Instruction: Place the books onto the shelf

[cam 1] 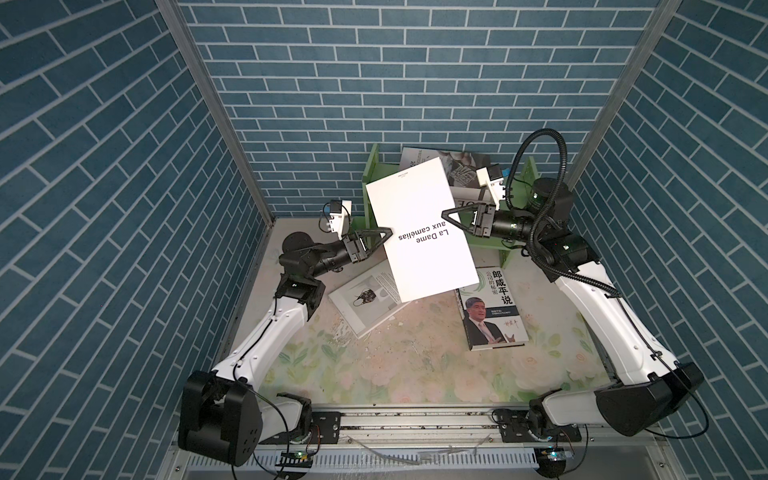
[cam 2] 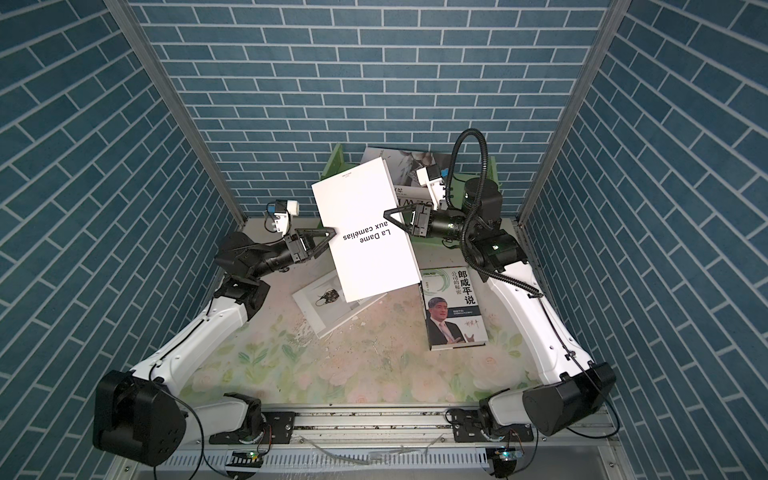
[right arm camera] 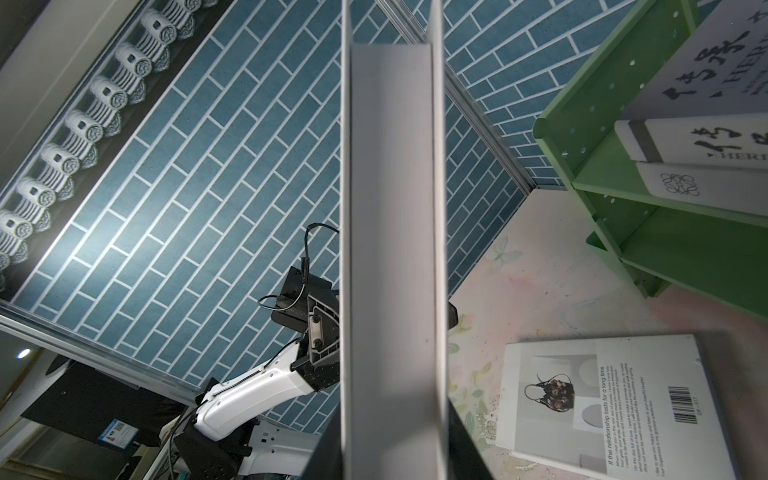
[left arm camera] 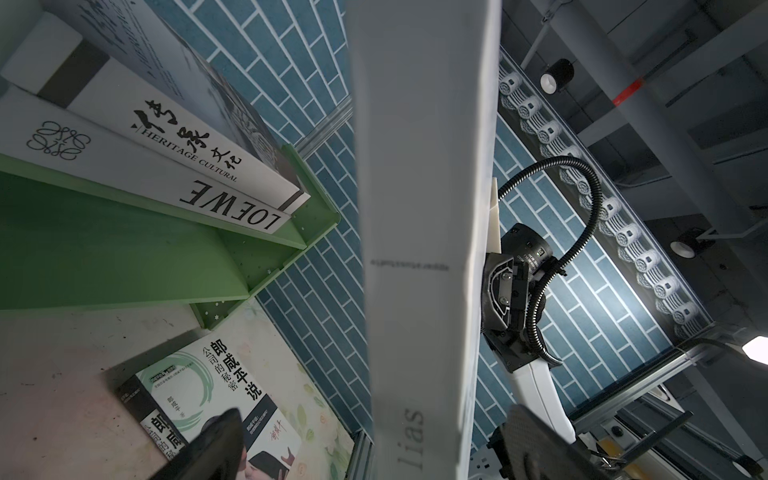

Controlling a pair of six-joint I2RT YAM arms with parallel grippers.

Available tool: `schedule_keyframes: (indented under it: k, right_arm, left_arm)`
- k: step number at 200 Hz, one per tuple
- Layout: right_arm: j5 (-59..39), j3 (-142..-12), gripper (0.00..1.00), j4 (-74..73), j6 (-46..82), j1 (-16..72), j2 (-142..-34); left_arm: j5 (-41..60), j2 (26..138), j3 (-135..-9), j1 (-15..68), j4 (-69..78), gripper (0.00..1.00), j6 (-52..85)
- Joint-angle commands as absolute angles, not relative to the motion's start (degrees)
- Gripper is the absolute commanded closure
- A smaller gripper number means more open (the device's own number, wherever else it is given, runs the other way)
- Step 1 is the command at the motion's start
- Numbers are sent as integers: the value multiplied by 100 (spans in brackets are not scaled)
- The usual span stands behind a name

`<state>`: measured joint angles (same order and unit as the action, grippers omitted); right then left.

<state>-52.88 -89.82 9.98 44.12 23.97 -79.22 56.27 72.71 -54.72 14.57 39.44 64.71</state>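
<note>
The right tool (cam 1: 445,212) is clenched on the right-hand edge of the white book (cam 1: 419,224) and holds it in the air, tilted. The book hangs above the desk (cam 1: 415,365), just in front of the shelf (cam 1: 371,164). Across from it, the left tool (cam 1: 390,231) gapes wide, its fingers (left arm camera: 208,444) either side of the book's spine. There looks to be a gap on both sides, though I can't be sure from here.

On the shelf's upper board two books lie flat, the Heritage book (left arm camera: 187,145) on top of the LOEWE book (left arm camera: 145,172).

Two more lie on the desk. The bag book (cam 1: 361,305) is near the left arm, partly hidden in both top views by the lifted one. The portrait book (cam 1: 492,316) lies face up near the right arm, close to the shelf's foot.
</note>
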Motion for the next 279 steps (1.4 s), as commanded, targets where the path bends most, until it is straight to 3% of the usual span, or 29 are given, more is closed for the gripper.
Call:
schedule_keyframes:
  k: [1, 35, 116, 199, 279]
  right_arm:
    - [-5781, -8956, 74, 508, 4860, 2308, -7918]
    - [-6208, -8892, 74, 57, 5355, 2216, -8006]
    - [-6431, -8930, 73, -167, 5754, 2104, -8318]
    - [-6358, -8847, 71, -412, 5823, 2065, -8481]
    - [-6011, -8676, 59, -513, 5658, 2046, -8534]
  left_arm:
    - [5872, 7379, -5883, 1494, 4300, 1, 6537]
    - [6102, 7625, -6359, 1520, 4304, 3, 6654]
    - [6206, 7840, -6782, 1608, 4369, 39, 7042]
    - [5908, 7779, -6881, 1626, 3894, 65, 6966]
    - [5566, 7778, -6891, 1626, 3299, 78, 6732]
